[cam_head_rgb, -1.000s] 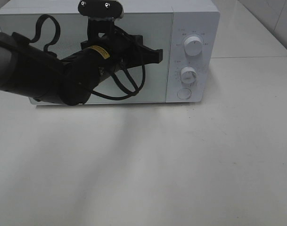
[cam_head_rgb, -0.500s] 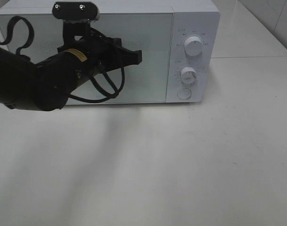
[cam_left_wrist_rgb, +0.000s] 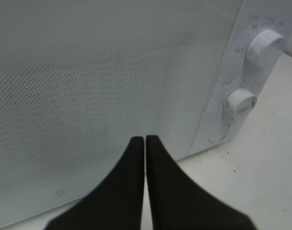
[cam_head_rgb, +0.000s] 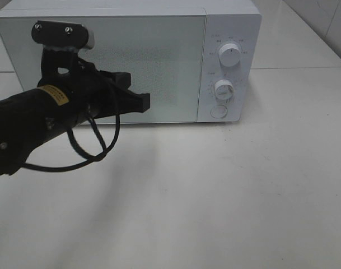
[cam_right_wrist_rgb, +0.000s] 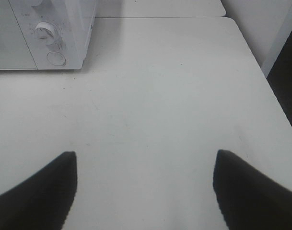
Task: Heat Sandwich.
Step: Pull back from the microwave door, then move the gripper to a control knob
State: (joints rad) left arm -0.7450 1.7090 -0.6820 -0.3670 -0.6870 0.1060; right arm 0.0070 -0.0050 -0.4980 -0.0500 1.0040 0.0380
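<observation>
Exterior high: microwave (cam_head_rgb: 159, 56) door (cam_head_rgb: 136, 50) shut, sandwich unseen. Left end effector (cam_head_rgb: 144, 101) pressed together, empty, near door; right end effector (cam_right_wrist_rgb: 145, 154) spread, empty. We judge next: draw left arm further back from microwave.

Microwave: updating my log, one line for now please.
door shut | left tool shut, empty, facing door | right tool open, empty | sandwich unseen

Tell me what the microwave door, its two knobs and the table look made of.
Microwave door: likely glass over a fine dotted mesh, pale, faintly glossy.
Knobs: probably white plastic, smooth and matte.
Table: looks like off-white laminate or painted board, matte, with small dark specks.
</observation>
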